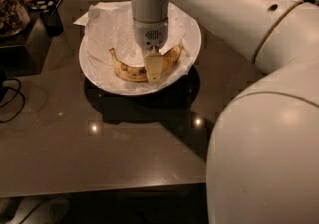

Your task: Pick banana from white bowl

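Observation:
The banana (127,70), yellow with brown speckles, lies curved in the white bowl (94,76), which is lined with crumpled white paper (107,34). My gripper (153,68) reaches straight down from the white arm into the bowl and sits at the banana's middle, touching or nearly touching it. The gripper hides the banana's middle part. The banana rests on the paper.
The bowl stands on a dark glossy table (99,153). A black cup (51,19) and cluttered items (12,9) are at the back left. Cables (10,98) lie at the left edge. My arm's bulky near link (264,158) fills the right side.

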`<state>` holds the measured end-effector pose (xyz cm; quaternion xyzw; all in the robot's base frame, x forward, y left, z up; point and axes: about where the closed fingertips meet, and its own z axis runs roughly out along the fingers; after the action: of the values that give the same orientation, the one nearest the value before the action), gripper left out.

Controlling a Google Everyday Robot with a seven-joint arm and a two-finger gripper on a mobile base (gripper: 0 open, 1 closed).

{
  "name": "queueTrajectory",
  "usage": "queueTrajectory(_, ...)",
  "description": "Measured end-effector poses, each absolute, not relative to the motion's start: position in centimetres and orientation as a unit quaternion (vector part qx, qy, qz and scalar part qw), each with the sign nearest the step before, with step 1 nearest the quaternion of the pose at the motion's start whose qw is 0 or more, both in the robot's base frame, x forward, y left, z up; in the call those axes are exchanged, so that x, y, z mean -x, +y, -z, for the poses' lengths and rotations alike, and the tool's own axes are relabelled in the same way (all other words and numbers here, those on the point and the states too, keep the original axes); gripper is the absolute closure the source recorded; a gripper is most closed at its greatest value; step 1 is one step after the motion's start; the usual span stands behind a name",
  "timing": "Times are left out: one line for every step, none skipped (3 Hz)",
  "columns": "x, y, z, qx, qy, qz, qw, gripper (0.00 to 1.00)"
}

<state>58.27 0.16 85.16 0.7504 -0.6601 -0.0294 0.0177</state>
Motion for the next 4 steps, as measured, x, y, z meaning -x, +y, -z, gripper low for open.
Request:
queueTrajectory(-58.0, -0.2, -85.0, -0.75, -0.661, 0.035, 0.016, 0.79)
queueTrajectory(-57.7, -0.8, -85.2, -0.749, -0.662, 0.042, 0.007, 0.99)
queueTrajectory(-57.8, -0.8, -85.1, -0.749, -0.662, 0.042, 0.005, 1.0)
queueTrajectory(-57.6, -0.4, -86.3, -0.75, -0.66, 0.035, -0.021, 1.0)
